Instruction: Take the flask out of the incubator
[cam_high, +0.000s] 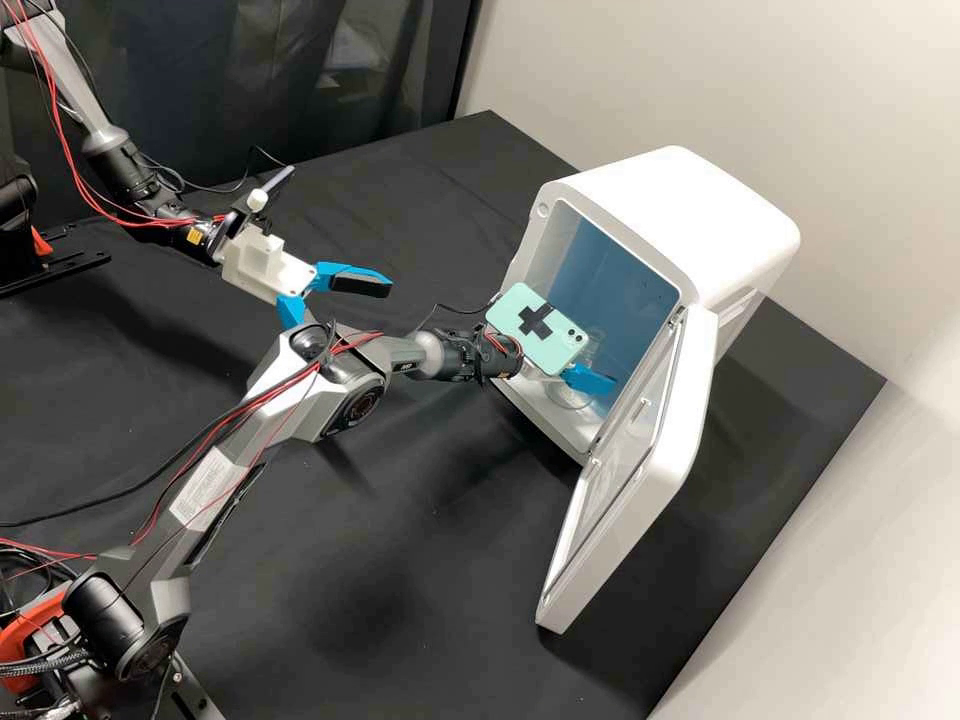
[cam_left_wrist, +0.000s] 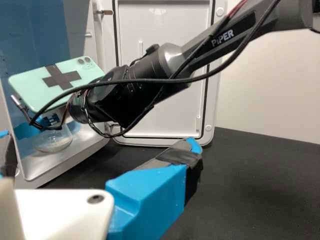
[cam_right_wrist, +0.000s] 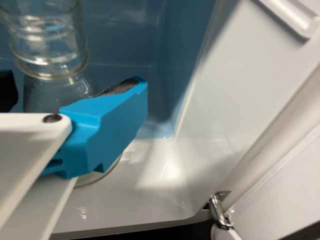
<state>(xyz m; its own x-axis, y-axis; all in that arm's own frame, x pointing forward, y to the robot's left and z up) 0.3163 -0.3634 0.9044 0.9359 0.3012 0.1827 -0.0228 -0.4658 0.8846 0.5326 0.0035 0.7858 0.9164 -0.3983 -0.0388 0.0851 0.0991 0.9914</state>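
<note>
desk (cam_high: 400, 560): black, spans frame centre | room: pale wall (cam_high: 800, 80) upper right, black curtain (cam_high: 250, 60) upper left | incubator (cam_high: 700, 230) right of centre, door (cam_high: 620, 470) open | flask (cam_right_wrist: 50, 60) upright inside on incubator floor | right tool (cam_high: 585, 378) inside, at flask, grip can't tell | left tool (cam_high: 325, 290) upper left, spread wide, holds nothing

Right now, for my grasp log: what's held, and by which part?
Left gripper: nothing. Right gripper at the flask's shoulder; whether it grips cannot be told.
</note>
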